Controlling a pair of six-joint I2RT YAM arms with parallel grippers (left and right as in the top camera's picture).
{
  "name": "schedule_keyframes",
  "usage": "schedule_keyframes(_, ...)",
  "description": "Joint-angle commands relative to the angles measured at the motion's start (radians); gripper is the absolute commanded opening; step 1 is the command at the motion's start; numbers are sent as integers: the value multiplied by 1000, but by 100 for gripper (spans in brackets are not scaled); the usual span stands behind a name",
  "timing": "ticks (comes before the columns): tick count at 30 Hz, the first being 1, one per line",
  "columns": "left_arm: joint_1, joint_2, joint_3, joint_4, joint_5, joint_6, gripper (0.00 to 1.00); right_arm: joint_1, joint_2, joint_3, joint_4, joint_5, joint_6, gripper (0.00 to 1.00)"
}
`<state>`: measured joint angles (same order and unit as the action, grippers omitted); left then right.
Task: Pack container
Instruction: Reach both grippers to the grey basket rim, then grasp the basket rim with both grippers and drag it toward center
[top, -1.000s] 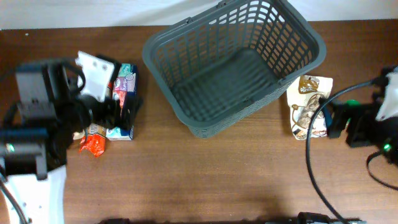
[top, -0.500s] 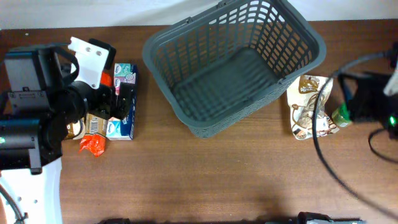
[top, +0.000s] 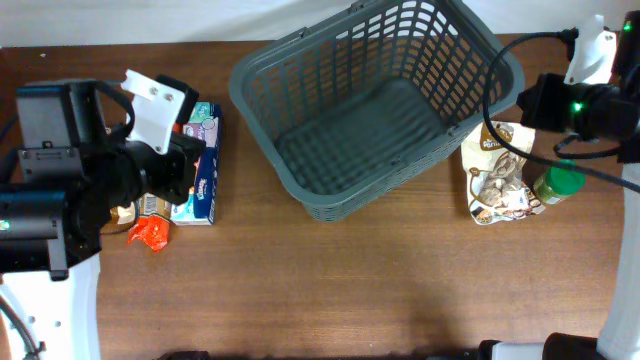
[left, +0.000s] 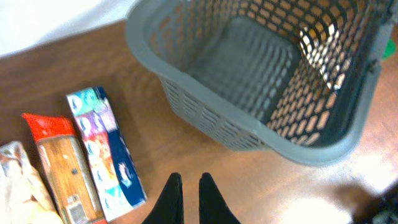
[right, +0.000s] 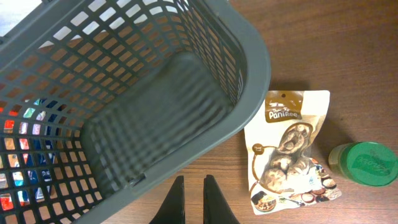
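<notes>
Dark wood surface under both arms, white backdrop along the far edge. My left hand (left: 189, 198) has just gone from wide open to fully shut, fingers together with nothing between them, hovering over bare wood just beside the colourful carton (left: 104, 146) and the orange packet (left: 62, 168). My right hand (right: 191, 198) has closed the same way, also empty. It has swung off the snack pouch (right: 287, 152) toward the right corner of the container (right: 252, 56), uncovering the green-lidded jar (right: 367, 163). The container sits askew at the back centre, with nothing in it. I judge packing unstarted: neither closing caught anything, so both hands must reopen before a pick.
</notes>
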<state>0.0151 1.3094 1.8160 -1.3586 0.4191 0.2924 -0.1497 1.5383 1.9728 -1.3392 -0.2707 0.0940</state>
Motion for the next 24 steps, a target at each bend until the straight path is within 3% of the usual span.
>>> schedule_keyframes(1,-39,3,18,-47,-13,2,2,6,23,10,-1,-8,20,4)
schedule_keyframes(7,-259,3,18,-92,-216,1,2,35,29,21,35,-5,-19,4)
schedule_keyframes(14,-547,12,18,-76,-290,-42,2,59,69,69,54,-6,-38,4)
schedule_keyframes(24,-739,140,18,-98,-289,-40,2,59,155,69,87,-17,-60,4)
